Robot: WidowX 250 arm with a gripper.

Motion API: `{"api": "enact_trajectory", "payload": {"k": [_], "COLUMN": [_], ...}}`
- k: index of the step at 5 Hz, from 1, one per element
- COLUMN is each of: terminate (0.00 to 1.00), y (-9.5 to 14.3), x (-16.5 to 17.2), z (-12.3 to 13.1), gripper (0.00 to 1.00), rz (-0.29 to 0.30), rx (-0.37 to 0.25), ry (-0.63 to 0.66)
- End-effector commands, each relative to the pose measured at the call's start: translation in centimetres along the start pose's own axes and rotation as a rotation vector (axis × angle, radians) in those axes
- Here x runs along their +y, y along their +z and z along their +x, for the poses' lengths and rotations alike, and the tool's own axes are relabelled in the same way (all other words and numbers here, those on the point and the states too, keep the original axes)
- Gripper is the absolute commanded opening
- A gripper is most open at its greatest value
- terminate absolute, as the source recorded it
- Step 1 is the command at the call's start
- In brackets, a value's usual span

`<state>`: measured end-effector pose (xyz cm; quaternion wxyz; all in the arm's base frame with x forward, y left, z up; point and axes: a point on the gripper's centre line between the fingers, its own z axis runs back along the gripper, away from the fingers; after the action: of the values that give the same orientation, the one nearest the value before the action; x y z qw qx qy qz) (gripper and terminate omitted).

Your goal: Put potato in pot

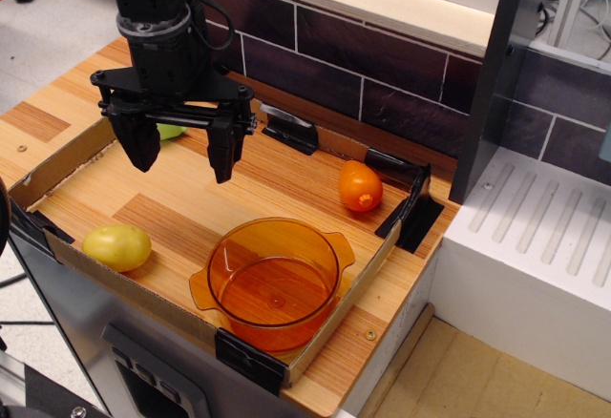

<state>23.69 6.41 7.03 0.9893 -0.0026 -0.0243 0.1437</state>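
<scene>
The potato (pixel 116 246) is a pale yellow lumpy oval lying on the wooden board near its front left edge. The pot (pixel 274 282) is a round translucent orange bowl with two flat side handles, standing empty at the front right of the board. My gripper (pixel 181 163) hangs above the board's left middle, jaws wide open and empty. It is behind and to the right of the potato and behind and to the left of the pot, touching neither.
A light green toy (pixel 170 132) peeks out behind the gripper. An orange rounded toy (pixel 360 187) lies at the back right. A low cardboard rim (pixel 57 163) with black clips (pixel 289 130) bounds the board. A dark tiled wall stands behind; a white drainer (pixel 544 256) is to the right.
</scene>
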Motion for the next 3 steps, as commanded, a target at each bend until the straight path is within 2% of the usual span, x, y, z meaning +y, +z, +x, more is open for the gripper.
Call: {"api": "enact_trajectory", "payload": {"k": [1, 3], "terminate": [0.00, 0.00], "y": [0.0, 1.4], "x": [0.0, 0.5], "z": [0.0, 0.1], "gripper": [1.00, 1.00], "rz": [0.000, -0.039], "rx": [0.000, 0.000], "ry": [0.000, -0.229]}}
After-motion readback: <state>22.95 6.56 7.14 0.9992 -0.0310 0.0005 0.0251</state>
